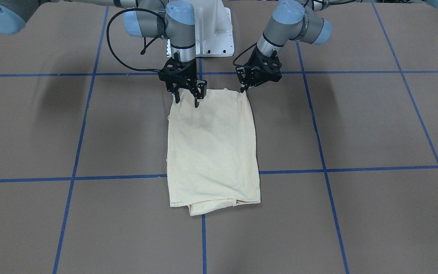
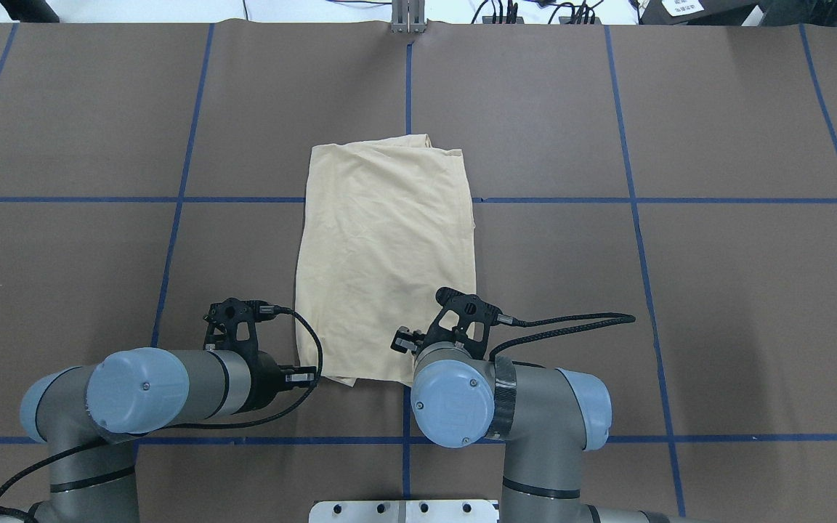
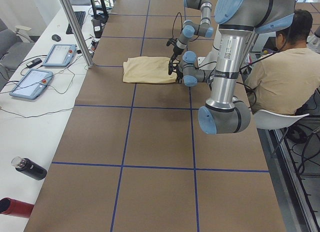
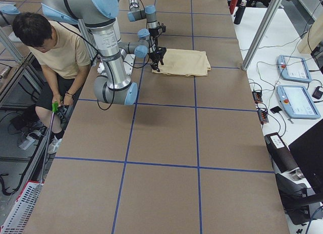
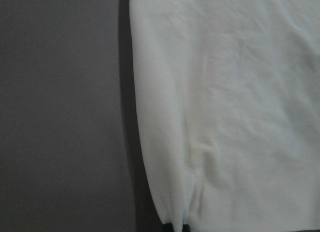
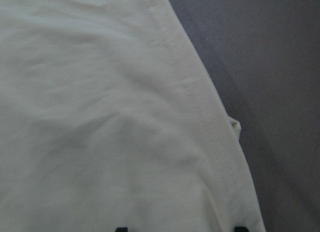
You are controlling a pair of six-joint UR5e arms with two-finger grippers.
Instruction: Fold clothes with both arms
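Observation:
The cream-yellow T-shirt [image 1: 213,148] lies folded into a long rectangle at the table's middle, plain side up; its print and label are hidden. It also shows in the overhead view [image 2: 389,247]. My left gripper [image 1: 243,90] is shut on the shirt's near corner on my left; the left wrist view shows its tips [image 5: 176,228] together with fabric puckered at them. My right gripper [image 1: 186,102] is open, its fingertips [image 1: 196,104] standing just above the shirt's near edge on my right. The right wrist view shows the two tips apart over the cloth [image 6: 100,117].
The white pedestal base [image 1: 215,34] stands behind the shirt's near edge. Blue tape lines [image 1: 325,169] grid the brown table. A seated person [image 3: 280,67] is beside the robot. Teach pendants [image 3: 60,54], a metal pole [image 3: 75,29] and bottles [image 3: 30,168] lie along the far side.

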